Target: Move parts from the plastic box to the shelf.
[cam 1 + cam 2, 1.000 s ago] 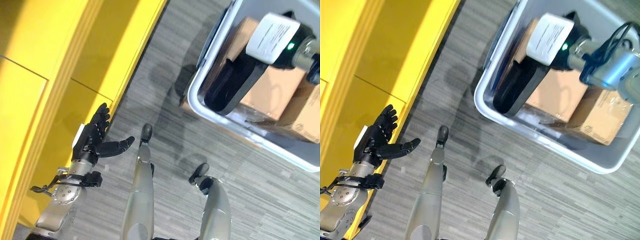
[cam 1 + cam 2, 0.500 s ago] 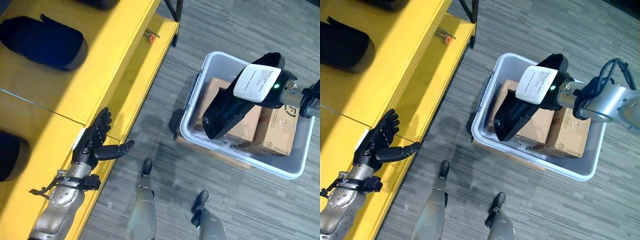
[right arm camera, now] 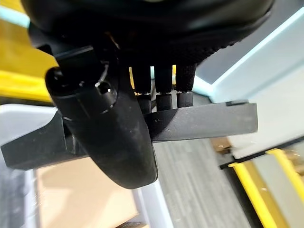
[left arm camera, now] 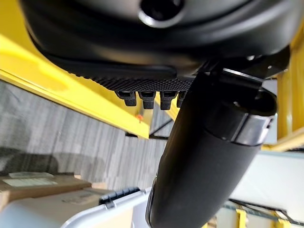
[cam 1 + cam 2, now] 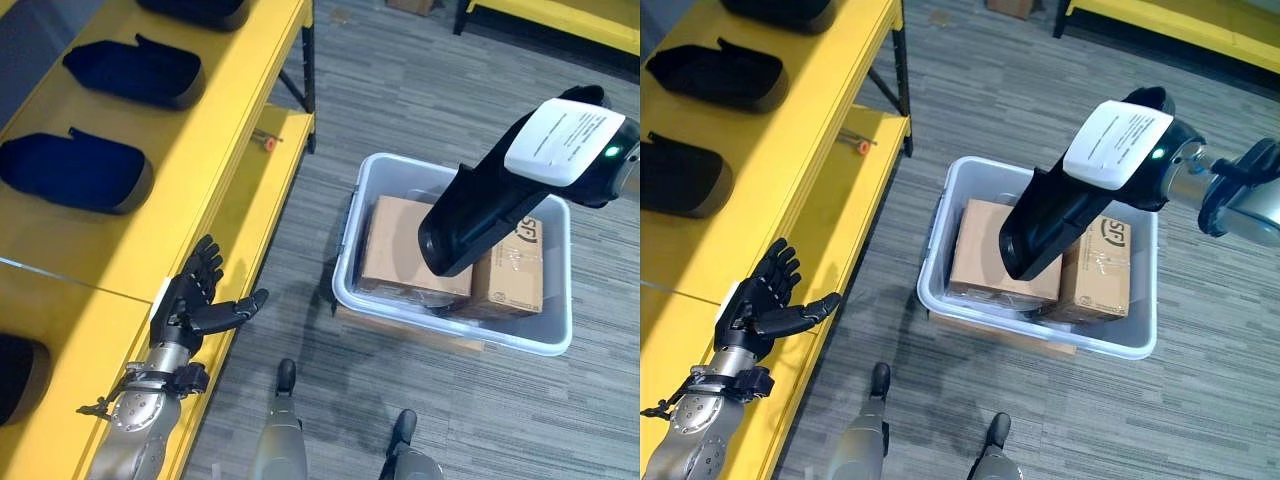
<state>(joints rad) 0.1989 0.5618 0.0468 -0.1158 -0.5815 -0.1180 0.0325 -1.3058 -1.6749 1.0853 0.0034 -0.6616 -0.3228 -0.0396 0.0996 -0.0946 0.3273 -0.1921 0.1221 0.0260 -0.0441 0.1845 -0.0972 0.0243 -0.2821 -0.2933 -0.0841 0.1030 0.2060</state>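
floor: grey striped carpet, with the yellow shelf (image 5: 215,120) along your robot's left and the plastic box (image 5: 560,335) standing well apart from it to the right.
shelf: dark moulded parts (image 5: 75,170) already sit in a row on the upper level.
change: the whole view has swung since a second ago, so that is the head moving, not the box. the black part (image 5: 1055,215) has risen; half a second ago its lower end sat down among the cardboard boxes (image 5: 410,250), now it hangs above them.
meaning: you can read the pick as done; the carry to the shelf looks next.
right hand (image 3: 161,92): fingers curled over the part's top edge, thumb under it, a firm pinch.
left hand (image 5: 195,300): fingers straight and spread, thumb out, holding nothing, over the shelf's front edge.
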